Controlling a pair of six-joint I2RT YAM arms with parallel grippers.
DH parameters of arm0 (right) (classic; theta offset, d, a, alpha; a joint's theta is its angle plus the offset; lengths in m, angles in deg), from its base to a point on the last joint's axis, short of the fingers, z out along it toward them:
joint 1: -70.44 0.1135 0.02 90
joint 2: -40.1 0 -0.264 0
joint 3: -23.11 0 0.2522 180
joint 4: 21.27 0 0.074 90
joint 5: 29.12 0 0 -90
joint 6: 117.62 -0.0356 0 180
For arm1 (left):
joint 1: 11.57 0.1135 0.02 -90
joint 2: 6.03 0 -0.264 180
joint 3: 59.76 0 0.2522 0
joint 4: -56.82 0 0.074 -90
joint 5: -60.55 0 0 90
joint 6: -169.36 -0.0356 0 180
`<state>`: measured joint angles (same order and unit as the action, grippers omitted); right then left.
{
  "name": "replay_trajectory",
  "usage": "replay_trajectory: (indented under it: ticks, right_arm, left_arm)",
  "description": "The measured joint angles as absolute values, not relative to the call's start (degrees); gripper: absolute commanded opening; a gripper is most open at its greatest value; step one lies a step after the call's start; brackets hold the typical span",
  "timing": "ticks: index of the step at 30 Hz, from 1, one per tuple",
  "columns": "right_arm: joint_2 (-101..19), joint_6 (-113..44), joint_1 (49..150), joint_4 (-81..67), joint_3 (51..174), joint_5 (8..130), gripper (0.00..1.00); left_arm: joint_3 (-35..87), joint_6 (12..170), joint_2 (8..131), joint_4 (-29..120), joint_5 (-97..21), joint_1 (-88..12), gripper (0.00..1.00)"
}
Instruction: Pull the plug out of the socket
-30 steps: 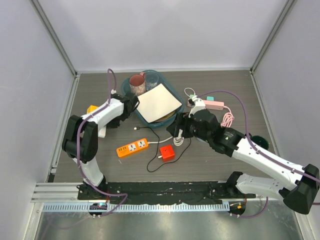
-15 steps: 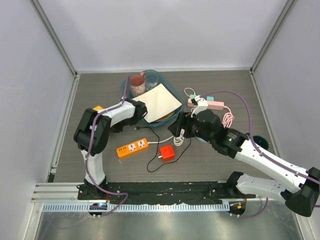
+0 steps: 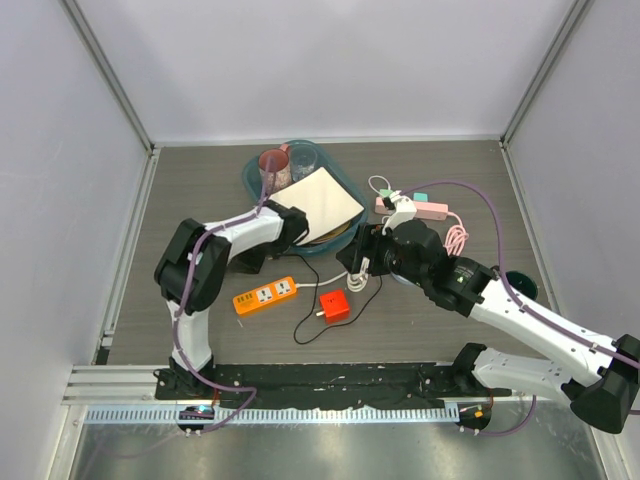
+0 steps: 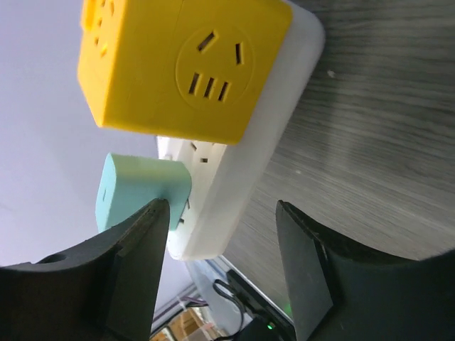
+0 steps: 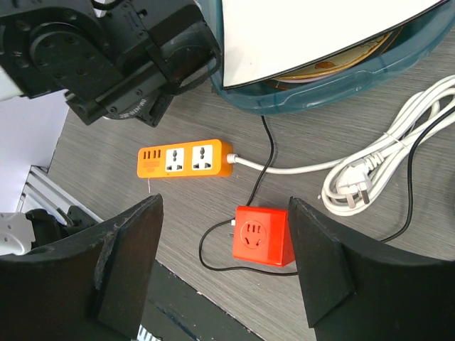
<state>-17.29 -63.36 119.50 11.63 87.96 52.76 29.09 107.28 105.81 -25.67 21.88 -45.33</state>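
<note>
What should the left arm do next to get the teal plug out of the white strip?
Probably shift sideways toward the plug before closing. The left jaws stand open, but the end of the strip fills the gap, while the plug, seated in the strip, sits beside one jaw's tip. Closing now would likely pinch the strip instead.

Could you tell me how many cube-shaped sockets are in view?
2: a red cube near the orange strip, a yellow cube on the white strip; others may be hidden.
</note>
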Motion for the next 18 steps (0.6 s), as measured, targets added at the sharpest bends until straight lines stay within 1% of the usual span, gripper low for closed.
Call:
replay_trajectory:
  ticks: [4,10,16,18]
  right_arm:
    - [-17.3,-63.0,119.5,11.7,88.0,52.8,0.76]
    - [-17.3,-62.4,119.5,11.8,88.0,52.8,0.76]
    - [-18.1,-62.4,119.5,11.8,88.0,53.1,0.76]
    - [-18.8,-62.4,119.5,11.8,88.0,53.3,0.76]
  left_arm:
    - [29.1,107.2,102.3,-24.4,15.4,-45.4,0.66]
    - [29.1,107.1,90.6,-20.6,2.7,-45.4,0.66]
    - [29.4,108.6,81.0,-18.7,-2.8,-44.4,0.66]
    - [29.3,108.9,78.7,-18.3,-3.8,-42.2,0.7]
